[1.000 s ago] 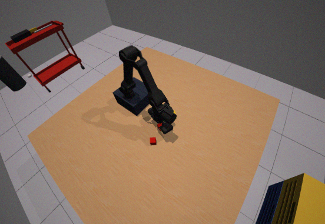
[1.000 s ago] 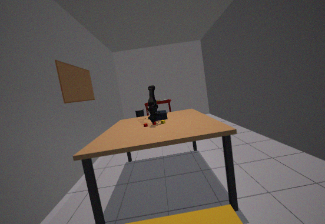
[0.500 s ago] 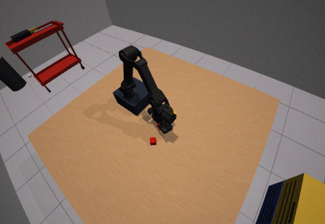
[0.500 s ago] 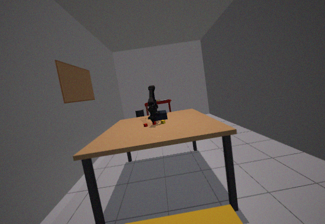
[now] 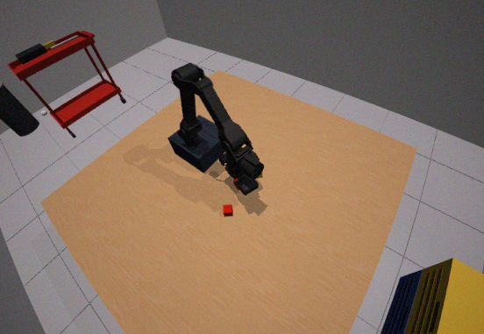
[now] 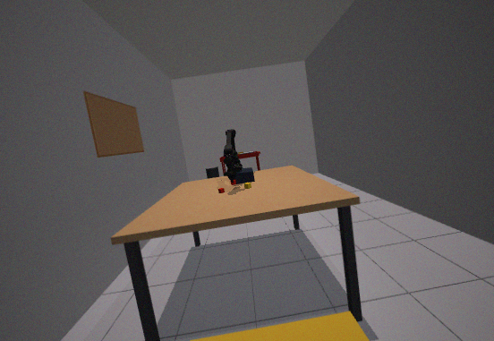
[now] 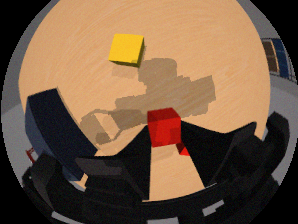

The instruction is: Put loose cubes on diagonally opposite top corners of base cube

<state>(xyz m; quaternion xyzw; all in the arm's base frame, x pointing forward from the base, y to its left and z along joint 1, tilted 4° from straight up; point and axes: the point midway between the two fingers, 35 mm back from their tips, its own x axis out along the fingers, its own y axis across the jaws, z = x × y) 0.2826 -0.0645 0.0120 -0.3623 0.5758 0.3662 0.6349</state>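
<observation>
"Well, what worries you about the nearest piece, the spare red cube (image 5: 227, 210) (image 6: 221, 190) (image 7: 184, 150)?"

"It sits loose on the table, near and left of the working spot. A wide swing of the fingers could knock it."

"And just beyond it?"

"The gripper (image 5: 238, 184) (image 6: 234, 183) (image 7: 162, 125) is clenched on the other red cube (image 5: 236, 183) (image 6: 234, 182) (image 7: 164, 127). I can't tell whether that cube is off the wood. If the pads bite unevenly, it could twist on the way up and land tilted."

"What about the yellow cube (image 5: 260, 174) (image 6: 248, 185) (image 7: 126, 49)?"

"I take it for the base, standing to the right with nothing on top. Carrying too low could shove it; setting the first cube too far inward would spoil the gap, too far outward would tip it."

"How does the arm (image 5: 219, 116) (image 6: 230, 142) stand?"

"Bent high at the elbow, forearm slanting down toward the near right, wrist low over the cube. Farther back, its foot is on the dark blue block (image 5: 203, 159) (image 6: 245, 175) (image 7: 50, 112)."
</observation>
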